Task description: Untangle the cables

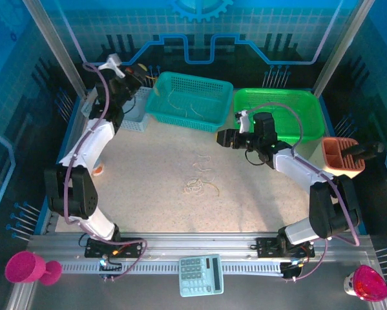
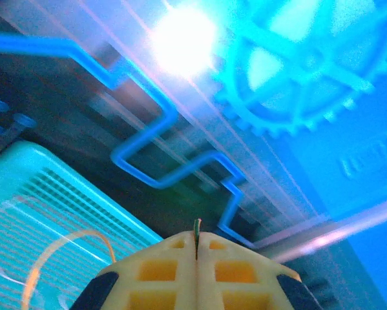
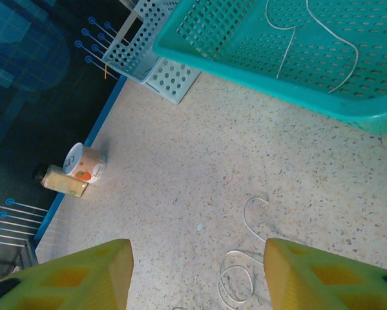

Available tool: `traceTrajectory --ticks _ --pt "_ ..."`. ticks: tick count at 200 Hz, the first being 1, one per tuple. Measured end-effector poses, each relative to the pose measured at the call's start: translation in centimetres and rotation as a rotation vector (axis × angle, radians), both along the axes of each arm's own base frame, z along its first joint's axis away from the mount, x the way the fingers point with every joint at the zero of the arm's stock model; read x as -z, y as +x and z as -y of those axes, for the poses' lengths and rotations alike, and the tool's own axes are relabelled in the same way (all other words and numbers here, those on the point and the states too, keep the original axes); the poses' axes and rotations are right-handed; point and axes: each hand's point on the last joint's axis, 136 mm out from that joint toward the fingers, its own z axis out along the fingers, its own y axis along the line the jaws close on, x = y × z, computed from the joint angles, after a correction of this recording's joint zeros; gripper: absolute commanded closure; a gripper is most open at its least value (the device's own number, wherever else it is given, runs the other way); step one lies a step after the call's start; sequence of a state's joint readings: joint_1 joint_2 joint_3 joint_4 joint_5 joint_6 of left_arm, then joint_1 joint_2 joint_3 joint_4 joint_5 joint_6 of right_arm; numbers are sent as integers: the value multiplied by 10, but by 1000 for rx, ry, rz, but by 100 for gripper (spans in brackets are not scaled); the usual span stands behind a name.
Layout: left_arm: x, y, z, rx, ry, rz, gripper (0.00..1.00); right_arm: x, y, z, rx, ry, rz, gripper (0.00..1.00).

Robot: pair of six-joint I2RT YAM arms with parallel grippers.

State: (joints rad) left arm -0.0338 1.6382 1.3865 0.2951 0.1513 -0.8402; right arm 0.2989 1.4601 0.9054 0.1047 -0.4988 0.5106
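The speckled beige tabletop carries everything, with the teal perforated plastic basket at its far side; a few pale strands lie inside it. My left fingers sit near the basket's far-left corner, pressed tight together with a thin tan strand pinched in the seam. Its tip pokes out just past the fingertips, and what I take to be the rest of it arcs away in a loop to the left over the teal mesh. My right fingers are spread wide with nothing between them, hanging over the tabletop and looking down on the thin curly wire cables lying loose at mid-table between the two arms. I judge the step in hand to be dropping the pinched strand into the basket. I would bring the left fingers over the basket's middle, not its rim, lower until the dangling loop is inside, then let go, since so light a wire may cling or spring off the edge. The heap on the tabletop has no real heading, as its loops curl every way. The scatter as a whole does stretch near-to-far, with one tail trailing toward the right arm.
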Motion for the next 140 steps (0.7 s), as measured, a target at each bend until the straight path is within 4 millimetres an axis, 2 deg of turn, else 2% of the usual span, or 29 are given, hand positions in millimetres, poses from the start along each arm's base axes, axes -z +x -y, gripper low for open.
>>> traceTrajectory --ticks 22,33,68,92,128,140 --pt "21 12 -44 -127 34 -52 100 3 -3 1 -4 0 -20 43" --pt "37 19 -64 -181 47 -93 100 3 -4 2 -3 -2 -27 43" --pt "89 39 -111 -281 77 -223 100 -3 -10 5 -6 -9 -22 43" --pt "112 49 -128 -305 113 -290 100 -15 -16 7 -5 -6 5 43" --pt "125 64 -133 -302 150 -323 100 -18 -28 10 6 -16 28 43" --pt "126 73 -135 -300 154 -325 96 -15 -33 8 5 -24 27 43"
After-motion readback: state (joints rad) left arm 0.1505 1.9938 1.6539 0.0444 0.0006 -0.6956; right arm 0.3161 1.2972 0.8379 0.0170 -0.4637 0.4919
